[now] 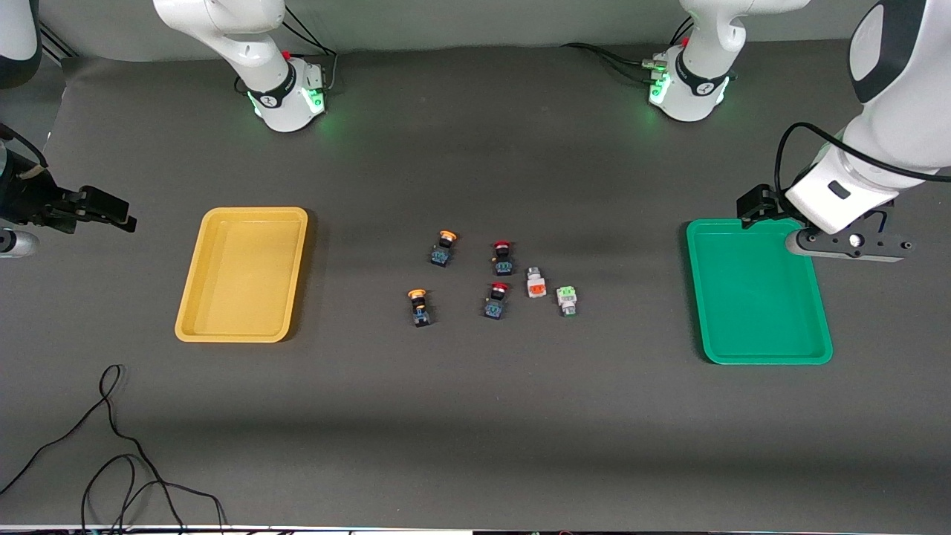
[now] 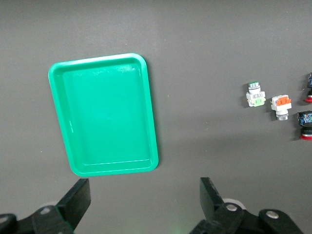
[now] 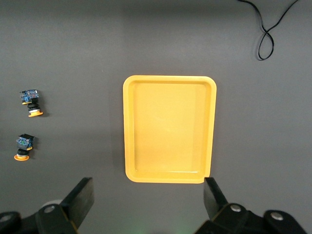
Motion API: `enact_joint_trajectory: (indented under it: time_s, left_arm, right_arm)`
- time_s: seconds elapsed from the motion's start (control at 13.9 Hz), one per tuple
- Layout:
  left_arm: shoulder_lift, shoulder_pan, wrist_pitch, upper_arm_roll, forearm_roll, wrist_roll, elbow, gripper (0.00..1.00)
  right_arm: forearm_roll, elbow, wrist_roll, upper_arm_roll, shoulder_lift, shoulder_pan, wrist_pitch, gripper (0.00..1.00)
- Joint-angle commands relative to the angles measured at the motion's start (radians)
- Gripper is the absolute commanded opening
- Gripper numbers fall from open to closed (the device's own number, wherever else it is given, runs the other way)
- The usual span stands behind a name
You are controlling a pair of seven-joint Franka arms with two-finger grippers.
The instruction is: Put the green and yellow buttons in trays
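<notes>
Six switches lie mid-table between the trays. Two have yellow-orange caps [image 1: 444, 249] [image 1: 419, 306]. One white-bodied switch has an orange cap [image 1: 536, 283], another a pale green cap [image 1: 567, 300]. The yellow tray [image 1: 241, 275] lies toward the right arm's end and the green tray [image 1: 758, 293] toward the left arm's end; both hold nothing. My left gripper [image 1: 851, 247] [image 2: 145, 187] is open and empty, over the green tray's [image 2: 105, 114] edge. My right gripper [image 1: 119, 215] [image 3: 148, 187] is open and empty, up beside the yellow tray [image 3: 169, 129].
Two red-capped switches [image 1: 503, 257] [image 1: 497, 299] lie among the buttons. Black cables [image 1: 111, 446] trail across the table's front edge toward the right arm's end. The two arm bases stand along the back.
</notes>
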Motion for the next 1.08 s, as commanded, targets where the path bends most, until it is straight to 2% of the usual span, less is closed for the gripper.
enact_joint_trajectory:
  time_s: [0.0,0.72,0.93,1.0]
  left_arm:
    - [0.012,-0.007,0.000,0.009,-0.010,0.016,0.023,1.00]
    - [0.016,-0.011,-0.014,0.009,-0.010,0.001,0.032,1.00]
    - [0.059,-0.025,-0.048,-0.002,-0.013,-0.018,0.107,1.00]
    - [0.076,-0.037,-0.046,-0.021,-0.015,-0.082,0.124,1.00]
  right_arm:
    - [-0.020,-0.006,-0.001,0.008,-0.005,-0.007,0.005,1.00]
    - [-0.012,-0.024,0.003,0.009,-0.012,0.005,-0.016,1.00]
    - [-0.006,-0.047,0.155,0.009,-0.018,0.106,-0.012,1.00]
    - [-0.004,-0.061,0.234,0.009,-0.018,0.160,0.002,1.00]
